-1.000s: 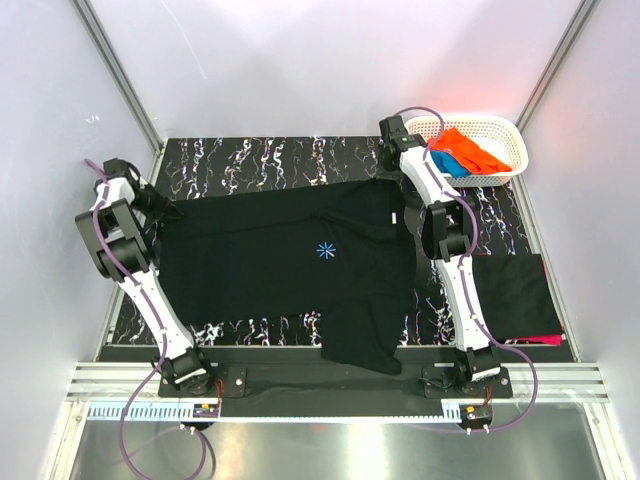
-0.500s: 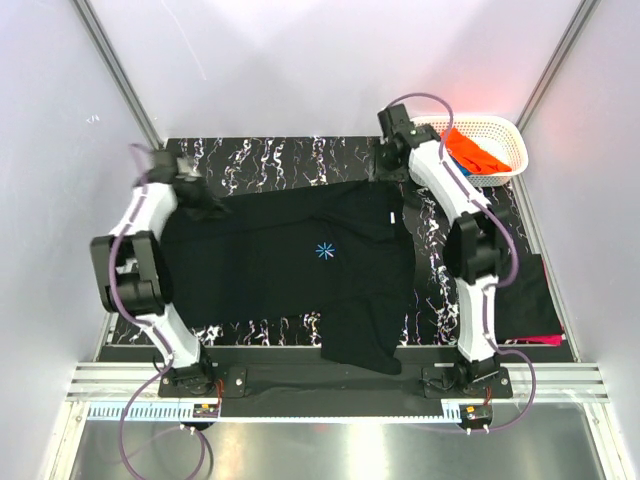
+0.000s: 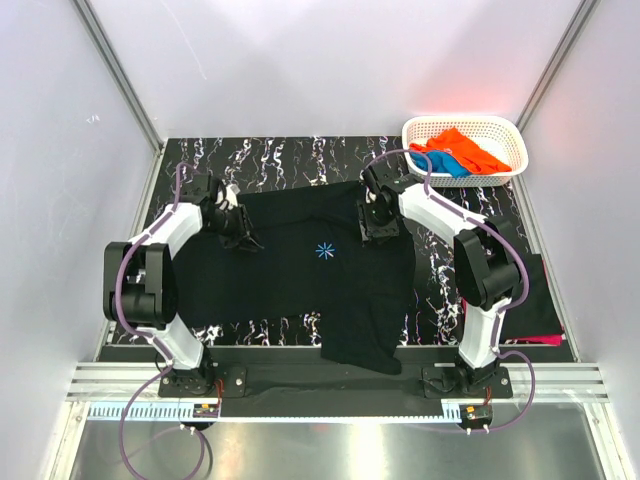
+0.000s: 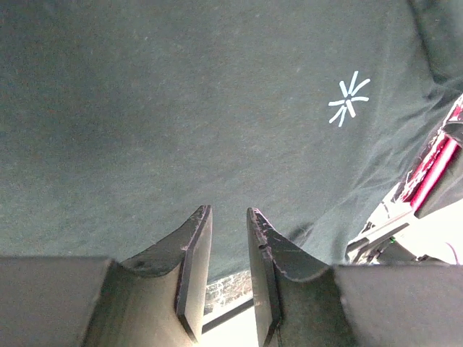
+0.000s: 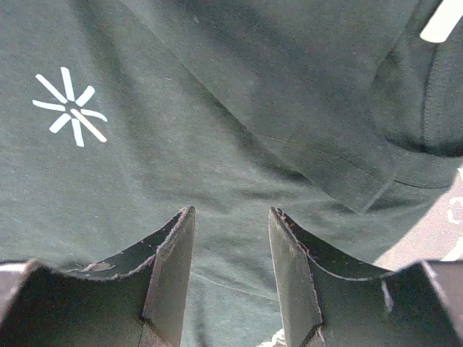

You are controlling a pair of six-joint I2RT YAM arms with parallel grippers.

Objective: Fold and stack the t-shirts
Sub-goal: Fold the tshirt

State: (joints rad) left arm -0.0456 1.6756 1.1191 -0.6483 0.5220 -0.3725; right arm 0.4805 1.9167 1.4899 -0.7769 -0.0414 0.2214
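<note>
A large black t-shirt (image 3: 300, 285) with a small blue starburst (image 3: 324, 251) lies spread on the marbled table. My left gripper (image 3: 244, 238) hovers over its upper left part, jaws open by a narrow gap and empty (image 4: 228, 217). Open and empty as well, my right gripper (image 3: 378, 227) stands over the shirt's upper right, near the folded sleeve (image 5: 230, 217). The starburst (image 4: 349, 98) shows ahead of the left fingers and the starburst (image 5: 70, 106) lies to the left of the right ones. Orange and blue t-shirts (image 3: 462, 154) lie in the basket.
The white lattice basket (image 3: 508, 130) stands at the back right corner. A folded black shirt (image 3: 528, 290) lies at the right edge on a magenta one (image 3: 548, 341). The black shirt's lower flap (image 3: 360, 345) hangs toward the near table edge.
Both arms swung inward from the shirt's far outer corners to above its chest area. Both sets of jaws opened wider and now hold no cloth.
</note>
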